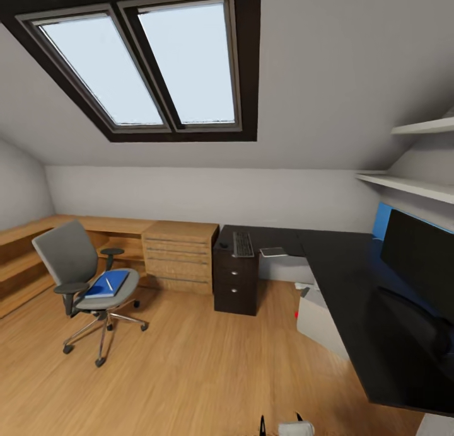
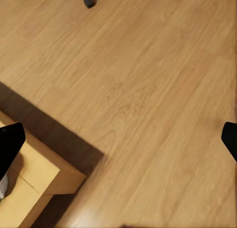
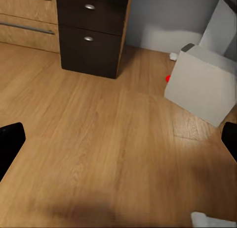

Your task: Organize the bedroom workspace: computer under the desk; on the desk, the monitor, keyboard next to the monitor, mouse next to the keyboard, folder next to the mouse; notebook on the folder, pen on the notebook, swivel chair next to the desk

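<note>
Both grippers, left (image 2: 118, 139) and right (image 3: 118, 139), hang with jaws apart over bare floor (image 1: 189, 373). Folder (image 1: 107, 285) lies on chair (image 1: 82, 278) seat; keyboard (image 1: 243, 244) at desk's (image 1: 353, 285) far end; monitor (image 1: 419, 256) at its right edge.

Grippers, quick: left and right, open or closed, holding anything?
Left gripper: open, fingers wide apart, nothing between them, over the floor.
Right gripper: open, empty, over floor near the computer.
</note>
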You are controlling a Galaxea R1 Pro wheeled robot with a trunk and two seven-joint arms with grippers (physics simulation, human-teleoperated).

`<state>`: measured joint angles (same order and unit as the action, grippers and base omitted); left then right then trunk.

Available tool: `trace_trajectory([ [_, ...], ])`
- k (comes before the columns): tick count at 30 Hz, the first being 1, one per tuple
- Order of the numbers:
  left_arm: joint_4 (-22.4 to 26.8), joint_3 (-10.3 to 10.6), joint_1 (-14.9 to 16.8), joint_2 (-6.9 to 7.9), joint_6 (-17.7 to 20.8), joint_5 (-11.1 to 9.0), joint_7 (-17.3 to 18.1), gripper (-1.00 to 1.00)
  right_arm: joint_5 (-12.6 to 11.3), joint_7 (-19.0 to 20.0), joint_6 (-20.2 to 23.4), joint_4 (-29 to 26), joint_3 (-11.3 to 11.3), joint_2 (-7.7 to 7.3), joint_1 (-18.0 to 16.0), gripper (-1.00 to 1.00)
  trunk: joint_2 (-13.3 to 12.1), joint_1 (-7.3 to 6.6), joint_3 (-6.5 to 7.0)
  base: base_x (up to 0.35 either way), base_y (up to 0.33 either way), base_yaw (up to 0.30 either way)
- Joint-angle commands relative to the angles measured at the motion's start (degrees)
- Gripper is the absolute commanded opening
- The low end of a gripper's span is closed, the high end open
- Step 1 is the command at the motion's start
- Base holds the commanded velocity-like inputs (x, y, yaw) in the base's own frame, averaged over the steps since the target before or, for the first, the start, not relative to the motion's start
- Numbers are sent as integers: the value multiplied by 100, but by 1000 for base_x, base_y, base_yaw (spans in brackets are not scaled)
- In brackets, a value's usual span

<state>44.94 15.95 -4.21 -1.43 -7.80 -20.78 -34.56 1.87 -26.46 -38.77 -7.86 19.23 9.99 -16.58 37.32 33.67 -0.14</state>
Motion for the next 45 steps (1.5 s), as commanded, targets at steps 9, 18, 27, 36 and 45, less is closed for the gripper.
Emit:
trace_trajectory([
  [9,6,90,-1,3,-37,-49,-24,100,-135,-53,1,10,26,1,-3,100,3,2,-70,13,8,-150],
  [18,6,101,-1,2,-38,-50,-24,100,-146,-44,1,12,23,1,-3,100,3,2,-140,197,0,-139],
  [27,-3,102,-1,7,-38,-57,-25,100,-153,-35,10,12,10,1,-3,100,3,2,-220,19,0,-51],
  [36,-7,102,-1,10,-38,-57,-25,100,-559,157,16,12,-2,1,-3,100,3,2,-302,0,0,-1],
  [45,-113,95,-1,11,-39,-50,-24,100,-823,575,70,12,-20,1,-3,100,3,2,-385,202,35,0],
])
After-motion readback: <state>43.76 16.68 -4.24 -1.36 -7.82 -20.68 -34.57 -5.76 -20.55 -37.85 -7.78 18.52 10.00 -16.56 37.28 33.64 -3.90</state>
